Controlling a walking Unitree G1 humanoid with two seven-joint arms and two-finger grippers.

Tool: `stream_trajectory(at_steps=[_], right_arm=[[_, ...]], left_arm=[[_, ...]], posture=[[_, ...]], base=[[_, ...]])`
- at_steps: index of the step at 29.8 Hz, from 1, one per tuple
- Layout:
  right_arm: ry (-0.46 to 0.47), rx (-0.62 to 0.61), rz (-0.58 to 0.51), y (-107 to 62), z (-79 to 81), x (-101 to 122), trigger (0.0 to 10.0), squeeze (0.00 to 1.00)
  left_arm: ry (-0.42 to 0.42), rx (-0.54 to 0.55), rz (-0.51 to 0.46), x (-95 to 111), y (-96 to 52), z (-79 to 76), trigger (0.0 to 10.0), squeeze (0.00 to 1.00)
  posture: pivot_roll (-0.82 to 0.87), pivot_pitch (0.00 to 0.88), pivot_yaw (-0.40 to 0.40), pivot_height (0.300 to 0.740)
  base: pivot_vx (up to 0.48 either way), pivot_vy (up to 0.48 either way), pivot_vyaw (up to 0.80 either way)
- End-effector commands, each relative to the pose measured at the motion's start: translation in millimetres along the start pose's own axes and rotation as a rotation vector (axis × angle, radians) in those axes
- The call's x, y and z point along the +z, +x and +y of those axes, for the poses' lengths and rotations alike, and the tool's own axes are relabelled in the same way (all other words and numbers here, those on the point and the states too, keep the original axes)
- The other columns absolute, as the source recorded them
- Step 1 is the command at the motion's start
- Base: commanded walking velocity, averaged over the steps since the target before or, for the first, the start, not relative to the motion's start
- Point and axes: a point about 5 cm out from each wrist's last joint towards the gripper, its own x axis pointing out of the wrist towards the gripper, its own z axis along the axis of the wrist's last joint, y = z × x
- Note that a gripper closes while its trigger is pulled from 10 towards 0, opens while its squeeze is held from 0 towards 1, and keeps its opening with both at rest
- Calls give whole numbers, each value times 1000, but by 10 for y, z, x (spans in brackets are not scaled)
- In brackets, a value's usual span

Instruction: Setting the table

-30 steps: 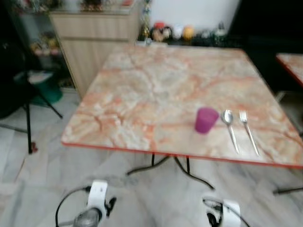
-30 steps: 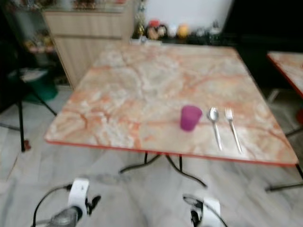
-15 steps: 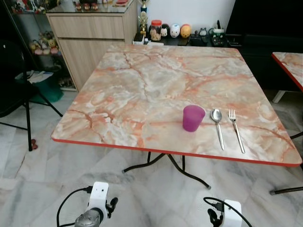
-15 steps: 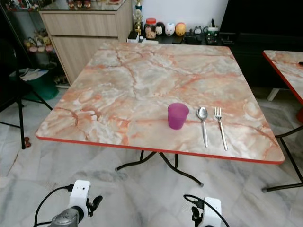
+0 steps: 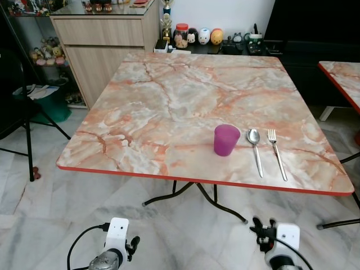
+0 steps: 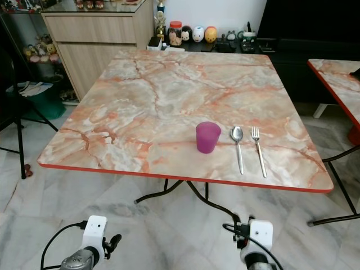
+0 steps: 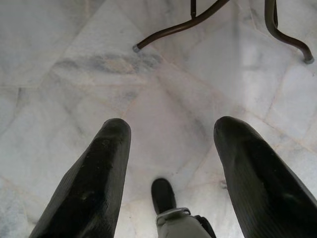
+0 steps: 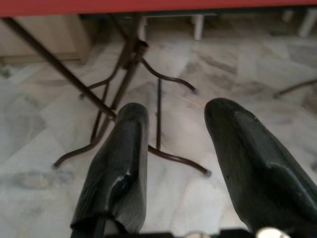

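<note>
Marble table (image 5: 169, 101) | purple cup (image 5: 226, 139) upright, contents unseen; left claw (image 7: 168, 148), right claw (image 8: 173, 148) apart

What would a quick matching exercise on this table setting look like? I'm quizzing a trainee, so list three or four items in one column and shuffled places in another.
Things:
1. purple cup
2. spoon
3. fork
4. left gripper

Places:
A. between the other two items on the table
B. nearest the table's right edge
C. high over the marble floor, open
D. leftmost of the three items

Pairs: 1-D, 2-A, 3-B, 4-C
</note>
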Motion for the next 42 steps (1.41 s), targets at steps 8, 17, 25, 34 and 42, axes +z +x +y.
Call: stream_trajectory(at_steps=[8, 17, 25, 34, 42], right_arm=[[-41, 51, -149, -177, 74, 216, 10000, 0], [-72, 43, -268, -335, 100, 514, 10000, 0], [-45, -46, -349, -26, 9, 897, 10000, 0], [20, -125, -456, 393, -90, 1421, 10000, 0], [52, -120, -397, 472, -39, 1361, 10000, 0]], left_arm=[[8, 18, -11, 35, 2, 57, 10000, 0], [14, 19, -16, 55, 8, 59, 10000, 0], [0, 25, -31, 79, 14, 43, 10000, 0], [-1, 37, -28, 82, 14, 67, 10000, 0], [8, 33, -2, -20, -26, 123, 10000, 0]], posture=[[-24, 0, -3, 740], [-36, 0, 7, 740], [-37, 0, 14, 740], [-45, 0, 21, 740], [-7, 0, 8, 740]], base=[[0, 0, 0], [0, 0, 0], [0, 0, 0], [0, 0, 0], [0, 0, -55]])
